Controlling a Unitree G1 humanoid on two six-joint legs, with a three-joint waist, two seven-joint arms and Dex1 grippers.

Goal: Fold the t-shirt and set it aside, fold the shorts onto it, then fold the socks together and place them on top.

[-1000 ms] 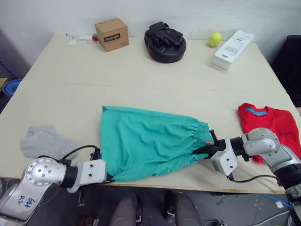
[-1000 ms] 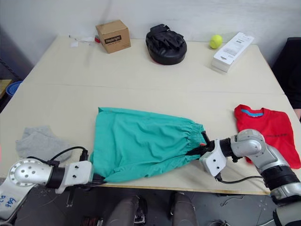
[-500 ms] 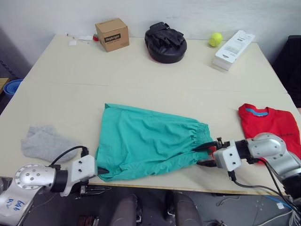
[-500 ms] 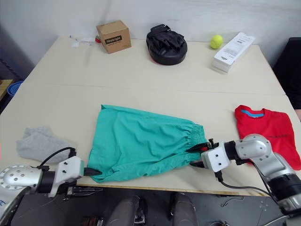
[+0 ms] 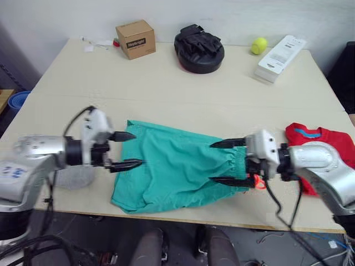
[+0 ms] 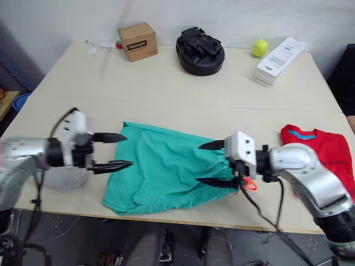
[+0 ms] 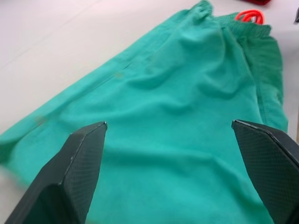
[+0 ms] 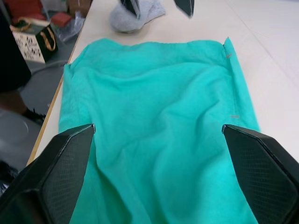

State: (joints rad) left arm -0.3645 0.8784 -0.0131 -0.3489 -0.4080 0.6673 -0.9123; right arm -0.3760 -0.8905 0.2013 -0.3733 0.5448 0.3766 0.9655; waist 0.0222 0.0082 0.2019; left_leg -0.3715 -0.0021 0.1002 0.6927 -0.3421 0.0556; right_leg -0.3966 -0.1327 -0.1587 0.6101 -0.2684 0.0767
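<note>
Shorts (image 5: 177,172) lie flat at lower centre of the frame, released: both grippers, low at the ends a second ago, now hover spread-fingered, left gripper (image 5: 126,150) and right gripper (image 5: 226,162) empty. Folding must continue; t-shirt (image 5: 321,147) waits at right.

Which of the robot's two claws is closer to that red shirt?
The right. The right gripper hangs open over the waistband end of the shorts, on the side where the t-shirt lies. The left gripper, also open, is over the shorts' far end.
</note>
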